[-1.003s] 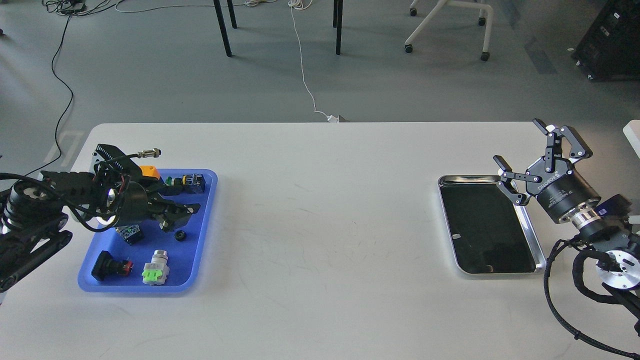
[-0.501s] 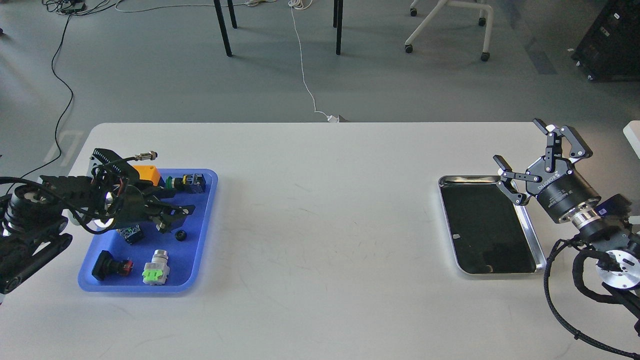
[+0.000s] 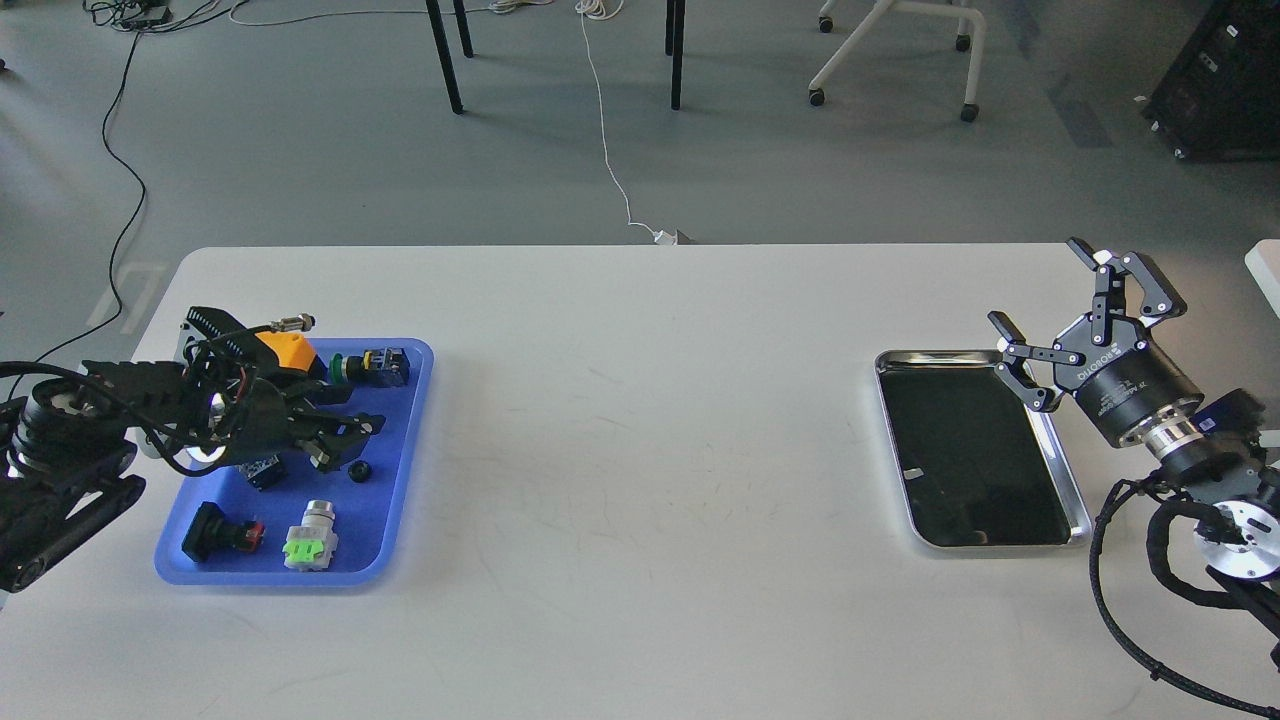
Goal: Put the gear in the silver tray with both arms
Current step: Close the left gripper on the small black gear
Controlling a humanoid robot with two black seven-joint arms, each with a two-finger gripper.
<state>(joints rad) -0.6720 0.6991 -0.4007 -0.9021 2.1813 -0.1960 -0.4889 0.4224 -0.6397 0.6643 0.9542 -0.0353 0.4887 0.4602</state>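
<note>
Reaching into the blue plastic tray (image 3: pixel 400 500), the left gripper (image 3: pixel 345 440) hangs just beside a small black gear (image 3: pixel 360 471) (jaw gap unreadable). The right gripper (image 3: pixel 1045 325) gapes wide, empty, by the back right corner of the glossy, round-cornered silver tray (image 3: pixel 1070 490).

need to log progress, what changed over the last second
The left gripper drew back slightly toward the left and settled lower over the blue tray, beside the small black gear; nothing visibly grasped. The right gripper, open, and the silver tray stayed put.
</note>
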